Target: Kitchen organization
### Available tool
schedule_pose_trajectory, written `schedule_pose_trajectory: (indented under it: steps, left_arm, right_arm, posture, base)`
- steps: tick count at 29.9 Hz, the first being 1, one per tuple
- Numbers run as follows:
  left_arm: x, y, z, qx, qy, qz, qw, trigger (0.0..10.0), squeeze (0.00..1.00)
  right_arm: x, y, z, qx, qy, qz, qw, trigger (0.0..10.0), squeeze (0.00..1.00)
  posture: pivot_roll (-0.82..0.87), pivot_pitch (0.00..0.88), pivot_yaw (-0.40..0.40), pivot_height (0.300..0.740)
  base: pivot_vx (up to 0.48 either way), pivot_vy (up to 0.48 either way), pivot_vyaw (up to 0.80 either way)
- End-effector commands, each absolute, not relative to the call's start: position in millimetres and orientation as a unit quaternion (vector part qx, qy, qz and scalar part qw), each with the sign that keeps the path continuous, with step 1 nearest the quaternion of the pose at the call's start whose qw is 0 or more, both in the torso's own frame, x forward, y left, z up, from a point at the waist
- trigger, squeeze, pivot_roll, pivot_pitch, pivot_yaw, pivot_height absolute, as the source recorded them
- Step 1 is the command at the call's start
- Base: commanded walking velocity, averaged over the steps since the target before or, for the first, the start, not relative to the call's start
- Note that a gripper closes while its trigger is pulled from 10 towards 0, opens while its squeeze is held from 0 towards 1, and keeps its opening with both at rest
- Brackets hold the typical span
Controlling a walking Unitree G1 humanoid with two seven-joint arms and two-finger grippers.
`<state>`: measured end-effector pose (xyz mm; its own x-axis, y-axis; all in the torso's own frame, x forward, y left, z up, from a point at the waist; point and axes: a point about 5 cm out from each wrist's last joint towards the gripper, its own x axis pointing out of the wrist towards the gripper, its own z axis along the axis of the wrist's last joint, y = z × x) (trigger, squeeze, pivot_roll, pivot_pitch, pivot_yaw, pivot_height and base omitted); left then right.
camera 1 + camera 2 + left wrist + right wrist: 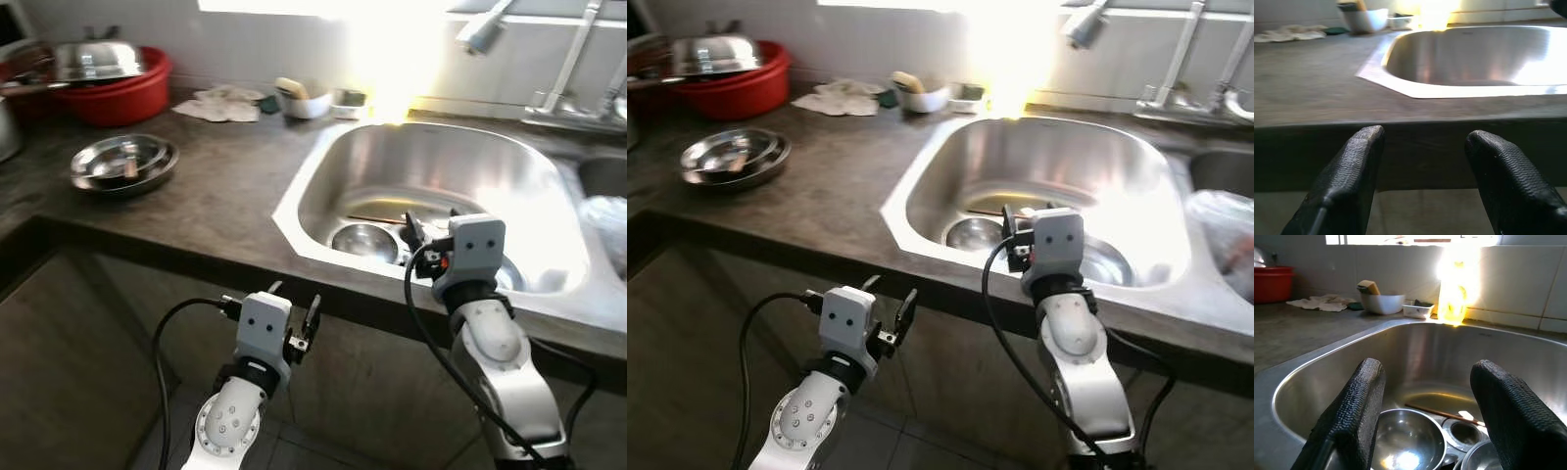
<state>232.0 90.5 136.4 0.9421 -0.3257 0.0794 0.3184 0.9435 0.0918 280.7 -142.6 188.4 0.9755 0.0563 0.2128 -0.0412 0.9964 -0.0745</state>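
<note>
Right tool open over sink, steel bowl just below, left tool open under counter edge.

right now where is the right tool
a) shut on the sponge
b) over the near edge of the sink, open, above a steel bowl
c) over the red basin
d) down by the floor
b: the right tool hangs open over the sink by its near rim, with a steel bowl in the basin just below it.

A sink is set into the tabletop; a bowl lies inside it, and a dish is placed at nine o'clock.
</note>
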Motion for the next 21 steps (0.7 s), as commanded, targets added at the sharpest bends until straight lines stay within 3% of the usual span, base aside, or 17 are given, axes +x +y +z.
schedule_pose_trajectory:
  steps: [1,15,21]
  left_arm:
    - [232.2,91.3,134.8,0.035,-0.045,-0.163,0.985,10.0,0.00]
    - [229.3,90.8,132.5,0.034,-0.045,-0.166,0.985,10.0,0.00]
    - [228.9,91.2,133.2,0.035,-0.048,-0.167,0.984,10.0,0.00]
  right_arm:
    - [276.8,-141.0,187.7,-0.032,-0.105,0.030,0.994,10.0,0.00]
    - [271.8,-134.4,181.4,-0.028,-0.090,0.045,0.995,10.0,0.00]
    - [272.9,-133.4,183.1,-0.026,-0.091,0.047,0.994,10.0,0.00]
  posture:
    - [0.01,0.039,0.002,0.740]
    - [0.01,0.030,0.003,0.740]
    - [0.01,0.031,0.004,0.740]
  base:
    - [0.000,0.270,0.79]
    - [0.000,0.453,0.79]
    - [0.000,0.044,0.79]
